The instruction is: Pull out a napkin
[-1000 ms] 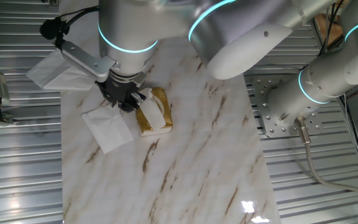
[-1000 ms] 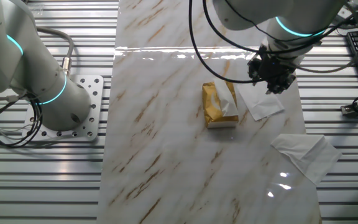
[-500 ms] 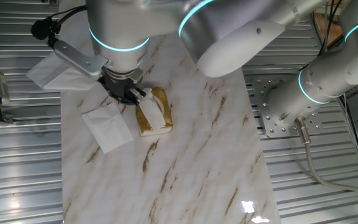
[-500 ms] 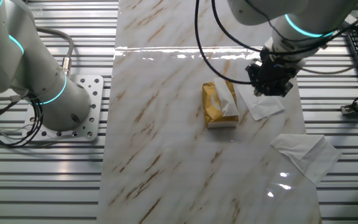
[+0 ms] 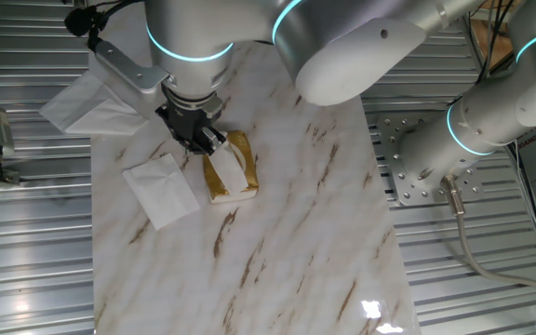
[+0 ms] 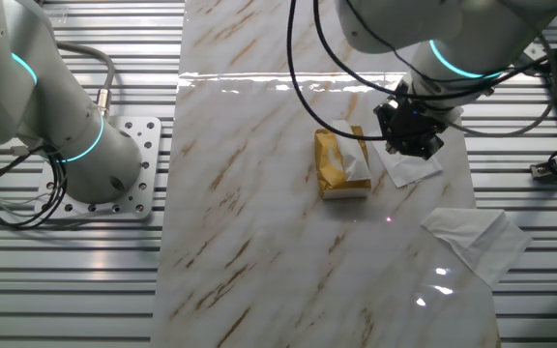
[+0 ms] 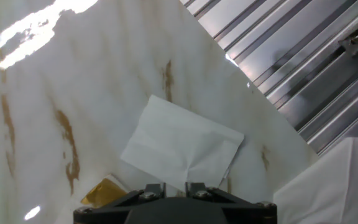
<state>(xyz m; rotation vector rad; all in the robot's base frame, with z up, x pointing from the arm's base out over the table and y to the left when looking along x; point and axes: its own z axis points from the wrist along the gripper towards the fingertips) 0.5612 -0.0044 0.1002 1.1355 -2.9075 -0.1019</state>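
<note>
The napkin (image 5: 161, 189) is a small white folded square lying flat on the marble table, left of the yellow-gold packet (image 5: 229, 167). In the other fixed view the napkin (image 6: 412, 166) lies right of the packet (image 6: 341, 162). My gripper (image 5: 194, 140) hovers over the packet's far end, between packet and napkin, also seen in the other fixed view (image 6: 409, 135). In the hand view the napkin (image 7: 182, 146) lies just ahead of my gripper (image 7: 176, 188), with a packet corner (image 7: 104, 191) at lower left. The jaws stand slightly apart with nothing between them.
A larger white paper (image 5: 87, 104) with a pointed fold lies at the table's side edge, overhanging it; it shows in the other fixed view (image 6: 472, 242) and the hand view (image 7: 328, 186). Ribbed metal flooring surrounds the marble table (image 5: 287, 242). A second robot arm's base (image 5: 417, 167) stands beside it.
My gripper has turned at the wrist and shifted a little from above the napkin toward the packet. The napkin, packet and larger paper have not moved.
</note>
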